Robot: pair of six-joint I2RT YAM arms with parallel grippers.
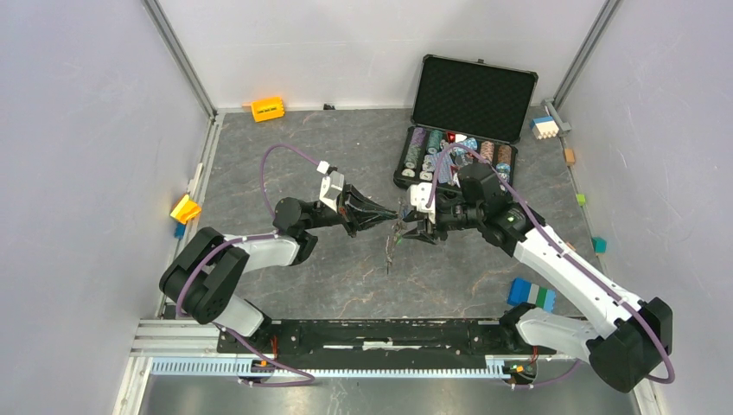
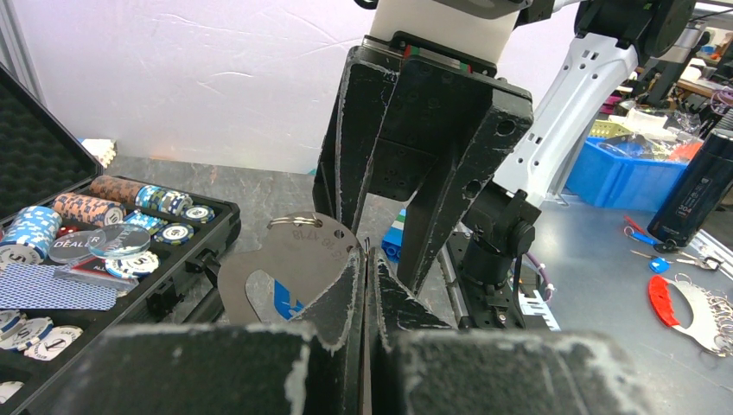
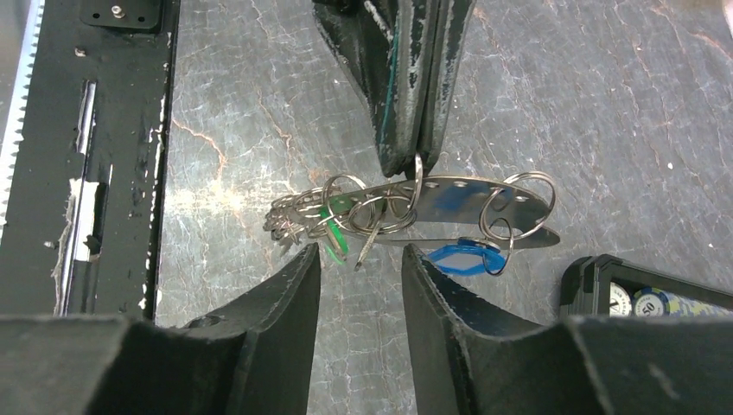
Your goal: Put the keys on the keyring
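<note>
The black case [image 1: 474, 95] stands open at the far right of the table, lid up. Its tray holds rows of poker chips [image 1: 454, 156] in blue, white, brown and purple; my left wrist camera also shows a clear "DEALER" disc [image 2: 76, 244] and a blue-backed deck of cards [image 2: 52, 287] lying in it.

The table [image 1: 346, 277] is grey, veined like stone, and pale walls [image 1: 78, 130] close it in on three sides. An orange block [image 1: 268, 109] sits at the back edge and a blue-and-green one [image 1: 530, 294] lies near my right arm.

My left gripper [image 1: 396, 211] is clamped tight on the keyring [image 3: 467, 194], holding it up off the table near the middle, just in front of the case. The keyring is a flat silver oval plate with punched holes, and split rings are threaded through it. A green tag [image 3: 335, 229], a blue tag [image 3: 467, 257] and a bunched chain [image 3: 285, 220] hang from it. One slim silver key [image 3: 366, 245] dangles from a ring (it is the only one I can make out).

My right gripper [image 3: 359, 259] has its fingers apart, gripping nothing, with the key hanging just above the gap.
</note>
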